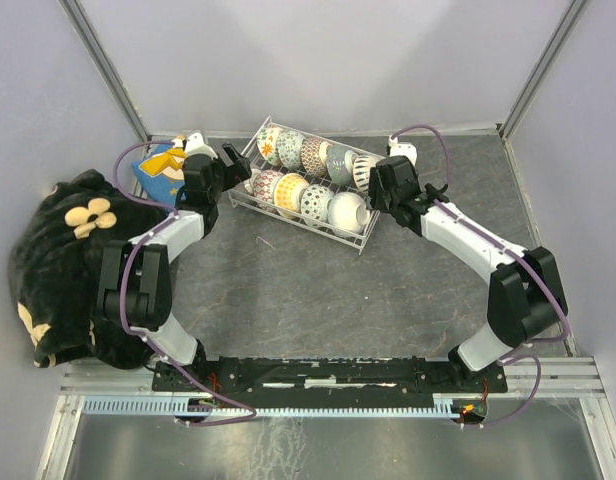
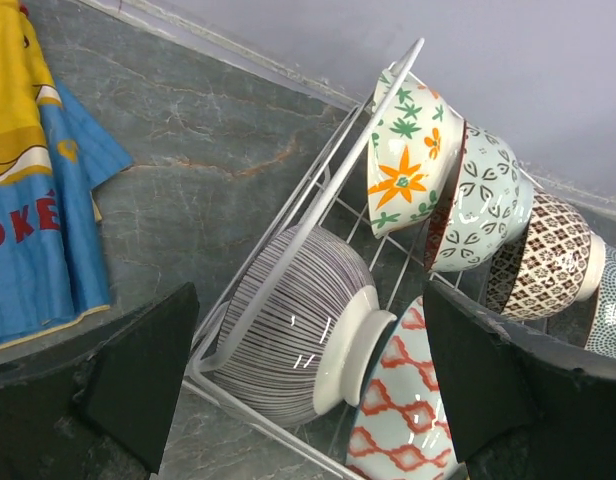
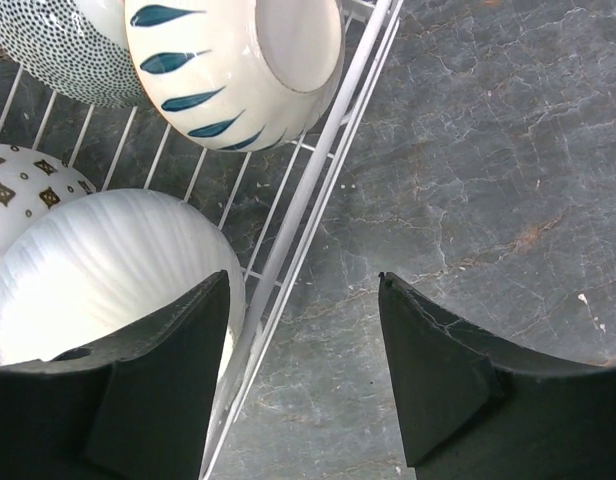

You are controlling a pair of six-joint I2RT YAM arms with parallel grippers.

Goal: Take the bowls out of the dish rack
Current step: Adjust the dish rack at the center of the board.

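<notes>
The white wire dish rack (image 1: 288,218) sits mid-table, holding two rows of bowls on their sides. My left gripper (image 1: 238,172) is at its left end, jaws wide open. They straddle a purple-striped bowl (image 2: 288,320) and reach to the red-lattice bowl (image 2: 408,400), without touching either. Behind these lean a floral bowl (image 2: 408,150) and a pale green one (image 2: 483,200). My right gripper (image 3: 303,340) is open at the rack's right end, straddling the rim wire (image 3: 318,170). Its left finger lies against a white ribbed bowl (image 3: 98,270). A blue-leaf bowl (image 3: 228,70) lies beyond.
A blue and yellow cloth (image 1: 158,170) lies left of the rack, and a black flowered bundle (image 1: 58,260) fills the left edge. Grey walls close in the back and sides. The arms' mounting rail (image 1: 328,385) runs along the near edge.
</notes>
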